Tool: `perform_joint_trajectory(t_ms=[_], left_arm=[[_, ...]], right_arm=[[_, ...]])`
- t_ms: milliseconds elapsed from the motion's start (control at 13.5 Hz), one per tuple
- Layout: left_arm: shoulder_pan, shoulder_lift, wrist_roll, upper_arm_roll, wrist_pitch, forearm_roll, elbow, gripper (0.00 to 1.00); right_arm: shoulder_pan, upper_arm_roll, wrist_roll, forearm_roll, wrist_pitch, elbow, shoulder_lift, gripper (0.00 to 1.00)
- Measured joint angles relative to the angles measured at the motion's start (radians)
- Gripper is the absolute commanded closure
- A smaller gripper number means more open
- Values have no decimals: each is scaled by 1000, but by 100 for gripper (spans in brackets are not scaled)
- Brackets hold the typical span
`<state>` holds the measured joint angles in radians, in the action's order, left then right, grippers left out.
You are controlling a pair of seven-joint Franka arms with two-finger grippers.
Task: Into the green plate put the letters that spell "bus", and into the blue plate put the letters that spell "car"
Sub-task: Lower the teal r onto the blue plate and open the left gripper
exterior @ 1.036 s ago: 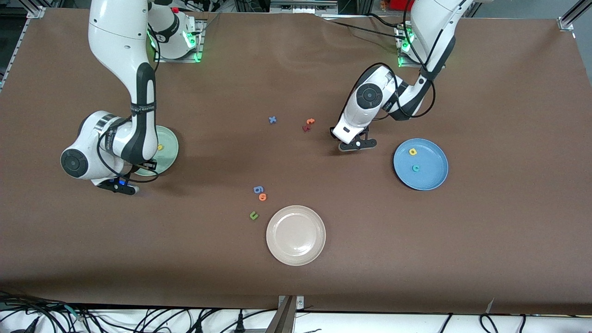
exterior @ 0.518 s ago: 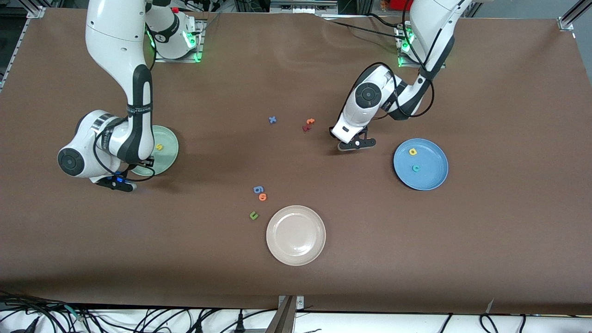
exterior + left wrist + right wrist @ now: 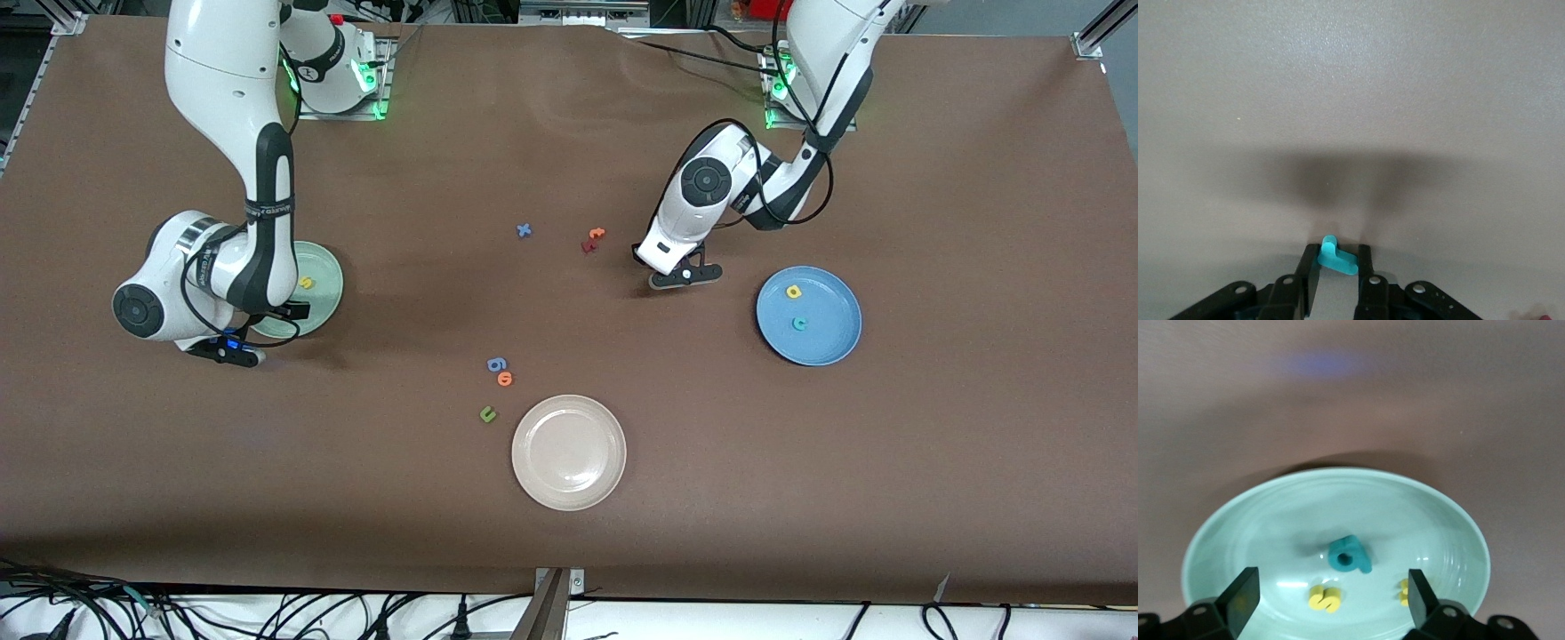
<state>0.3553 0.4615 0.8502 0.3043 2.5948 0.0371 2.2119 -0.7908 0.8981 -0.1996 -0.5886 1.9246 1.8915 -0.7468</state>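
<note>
The right gripper (image 3: 1328,603) hangs low over the green plate (image 3: 322,298), which sits toward the right arm's end of the table, and its fingers are spread wide with nothing between them. The right wrist view shows 3 letters lying in that plate: the teal "b" (image 3: 1349,555) in the middle, the yellow "s" (image 3: 1324,599) just beside it, and another yellow letter (image 3: 1404,592) half hidden by a finger, too covered to read.

The left gripper (image 3: 1337,277) is down near the bare brown table (image 3: 569,133), between the blue plate (image 3: 834,342) and 2 stray letters, an orange one (image 3: 597,234) and a dark red one (image 3: 588,246). Its fingers are pinching the small teal "r" (image 3: 1336,257); whether the letter touches the table can't be made out.

The blue plate sits toward the left arm's end, with the yellow "a" (image 3: 794,292) and the teal "c" (image 3: 800,323) lying in it, a bit apart.

Leftover bits mid-table: a blue "x" (image 3: 524,230), a blue "g" (image 3: 496,364) touching an orange "o" (image 3: 505,380), a green "u" (image 3: 487,413), and nearest the front camera a white plate (image 3: 569,484).
</note>
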Motion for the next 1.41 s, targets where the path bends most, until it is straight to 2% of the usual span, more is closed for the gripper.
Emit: perform_joint_trajectory(t_ms=[222, 518, 592, 814, 1184, 1258, 1332, 1406], left_arm=[[-3, 3, 1, -4, -47, 0, -22, 82], [-86, 5, -114, -14, -433, 0, -238, 83], [-121, 5, -172, -15, -486, 0, -273, 83], [-231, 10, -356, -20, -565, 1, -287, 83], [-338, 26, -525, -28, -611, 85, -287, 83], [-352, 28, -553, -28, -611, 86, -287, 78], [-366, 29, -576, -29, -611, 86, -287, 43], [-381, 30, -597, -29, -611, 86, -287, 0]], right_arm=[[-26, 78, 0, 0, -162, -91, 37, 1], [-69, 206, 1, 0, -403, -271, 69, 1], [-78, 233, 1, 0, -449, -314, 72, 1], [-123, 313, 2, 0, -546, -417, 75, 1], [-182, 428, -1, 0, -593, -443, 75, 1], [-182, 435, -2, 0, -597, -453, 75, 1], [-182, 439, -2, 0, -601, -467, 75, 1], [-182, 440, -2, 0, -605, -484, 75, 1]])
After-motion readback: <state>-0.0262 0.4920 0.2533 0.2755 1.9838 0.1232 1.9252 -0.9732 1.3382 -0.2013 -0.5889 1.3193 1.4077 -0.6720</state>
